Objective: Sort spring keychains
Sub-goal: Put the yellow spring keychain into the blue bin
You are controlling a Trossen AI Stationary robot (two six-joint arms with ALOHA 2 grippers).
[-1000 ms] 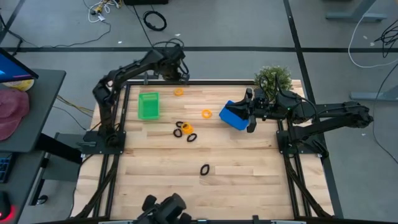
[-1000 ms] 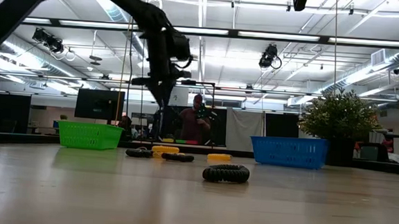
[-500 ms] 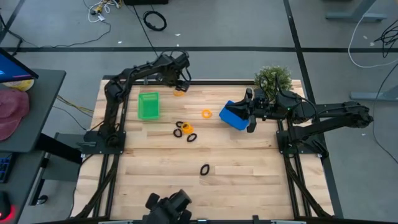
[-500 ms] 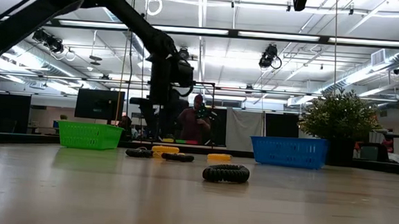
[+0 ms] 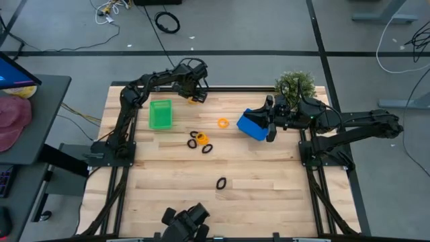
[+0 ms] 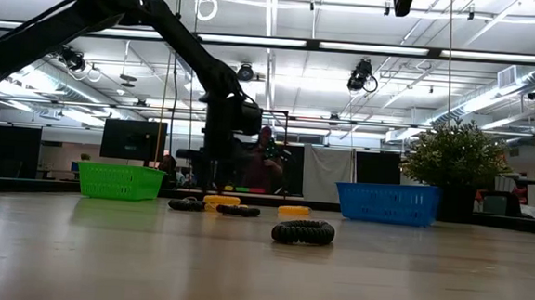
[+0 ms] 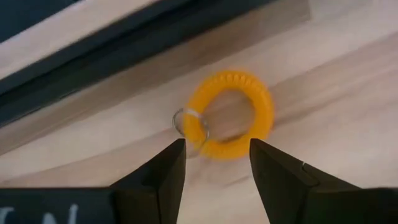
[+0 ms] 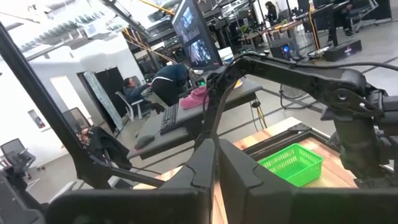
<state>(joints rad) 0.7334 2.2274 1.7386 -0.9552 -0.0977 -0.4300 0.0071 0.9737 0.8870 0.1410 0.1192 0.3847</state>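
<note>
An orange spring keychain (image 5: 193, 99) lies flat on the table by its far edge. In the left wrist view this keychain (image 7: 233, 115), with its small metal ring, sits just ahead of my open left gripper (image 7: 214, 158), which hovers right above it (image 5: 195, 91). More keychains lie flat mid-table: an orange one (image 5: 223, 122), a black and orange cluster (image 5: 199, 140), and a black one (image 5: 221, 182) nearer the front. My right gripper (image 5: 270, 126) is shut (image 8: 214, 165) high above the blue basket (image 5: 252, 125). My right gripper hangs well above the blue basket. It does not touch the basket, and the wrist view shows none of it.
A green basket (image 5: 160, 113) stands on the far left part of the table, close to my left arm. A potted plant (image 5: 294, 85) stands at the far right corner behind the blue basket (image 6: 387, 202). The table's near half holds only the black keychain (image 6: 303, 231).
My left gripper has come down toward the orange keychain at the far edge and shifted slightly right, the arm stretching lower over the table.
</note>
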